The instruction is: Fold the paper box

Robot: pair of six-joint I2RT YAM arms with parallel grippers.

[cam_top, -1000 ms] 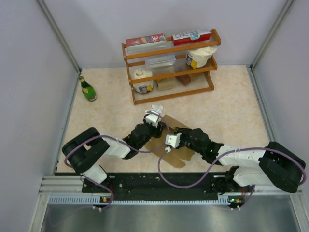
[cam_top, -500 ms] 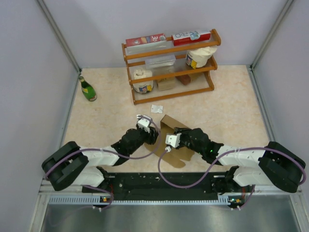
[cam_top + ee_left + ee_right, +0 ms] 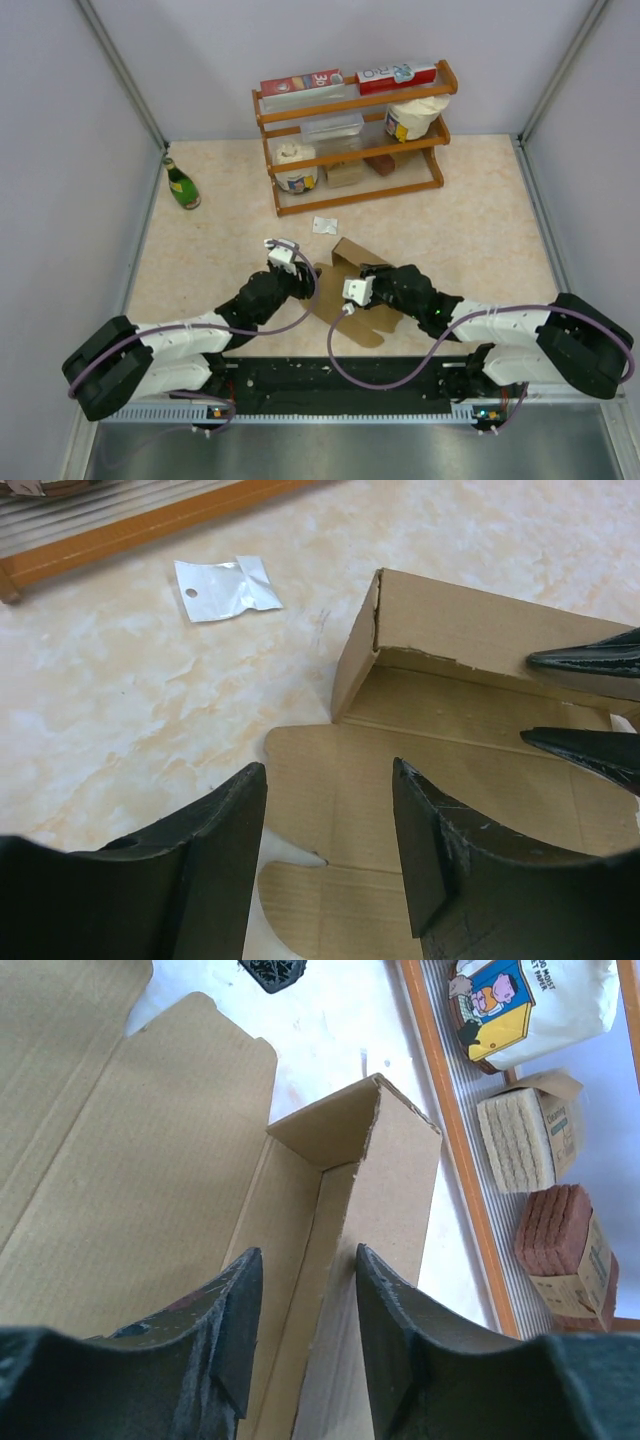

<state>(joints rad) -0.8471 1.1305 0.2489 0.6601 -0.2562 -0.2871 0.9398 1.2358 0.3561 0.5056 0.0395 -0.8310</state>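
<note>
Two hands work at the paper box (image 3: 450,620), which lies on the tabletop (image 3: 470,220) just far of the arm bases and well near of the wooden rack (image 3: 350,100). It is mostly a flat sheet, with one long wall standing along its far side and a short end flap turned in at the left corner.

Our right hand (image 3: 305,1260) straddles that standing wall with one finger on each side. Its jaws are partly open and, as far as we can see, not pinching the card. Our left hand (image 3: 328,770) hovers over the near-left flaps, jaws apart and holding nothing.

We judge the main risk to be the wall springing back down. It is only creased, nothing locks it, and the right hand's grip is loose.

A second risk is sliding. Nothing presses on the flat panel, so any sideways push from the right hand may drag the whole sheet across the smooth tabletop.

The left corner crease looks ragged, and forcing the end flap there could tear it. If the left hand descends carelessly, a finger could catch a rounded flap and buckle it.
</note>
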